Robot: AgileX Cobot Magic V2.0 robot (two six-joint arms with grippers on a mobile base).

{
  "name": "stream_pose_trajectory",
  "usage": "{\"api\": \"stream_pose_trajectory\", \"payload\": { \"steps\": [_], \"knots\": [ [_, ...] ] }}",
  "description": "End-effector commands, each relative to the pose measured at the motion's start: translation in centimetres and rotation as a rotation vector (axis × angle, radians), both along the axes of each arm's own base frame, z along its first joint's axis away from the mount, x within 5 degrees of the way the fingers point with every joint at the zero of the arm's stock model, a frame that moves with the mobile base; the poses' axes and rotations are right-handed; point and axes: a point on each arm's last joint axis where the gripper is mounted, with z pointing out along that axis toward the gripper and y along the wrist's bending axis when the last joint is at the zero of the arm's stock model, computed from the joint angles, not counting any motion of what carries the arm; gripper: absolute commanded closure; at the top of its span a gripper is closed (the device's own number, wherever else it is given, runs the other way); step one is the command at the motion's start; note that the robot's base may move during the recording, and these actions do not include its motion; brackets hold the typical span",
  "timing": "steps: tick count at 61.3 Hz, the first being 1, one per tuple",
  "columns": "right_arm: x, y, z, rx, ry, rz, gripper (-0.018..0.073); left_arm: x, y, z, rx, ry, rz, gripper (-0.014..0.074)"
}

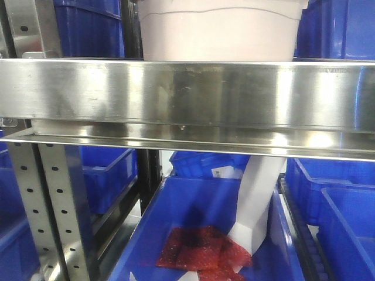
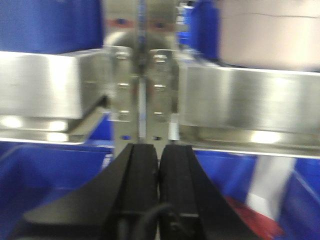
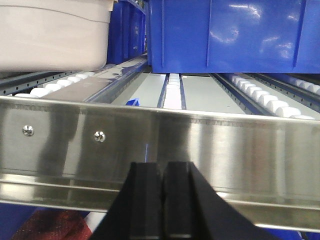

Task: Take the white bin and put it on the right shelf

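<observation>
Only the right wrist view shows white rollers (image 3: 175,92) and open lanes beside the white bin (image 3: 52,35) on the right shelf (image 3: 200,137), both grippers' fingers (image 3: 162,200) (image 2: 159,190) clenched empty below its rail

Bright, glary steel rail (image 1: 187,93) — left wrist view blurred

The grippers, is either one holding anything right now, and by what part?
Nothing is held. The left gripper and right gripper are both shut on empty air, below the shelf rail. The white bin sits untouched on the shelf.
</observation>
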Motion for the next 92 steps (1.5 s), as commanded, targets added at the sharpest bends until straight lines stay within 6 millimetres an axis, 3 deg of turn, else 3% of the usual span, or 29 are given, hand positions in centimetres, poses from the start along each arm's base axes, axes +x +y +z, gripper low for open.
{"api": "stream_pose_trajectory", "payload": {
  "steps": [1, 92],
  "knots": [
    [-0.18, -0.08, 0.94, -0.013, -0.113, -0.013, 0.0491, -0.10, 0.33, 0.78, -0.020, -0.091, 0.049, 0.0715],
    [-0.18, -0.08, 0.97, -0.013, -0.114, -0.013, 0.0491, -0.09, 0.49, 0.78, -0.019, -0.091, 0.078, 0.0715]
  ]
}}
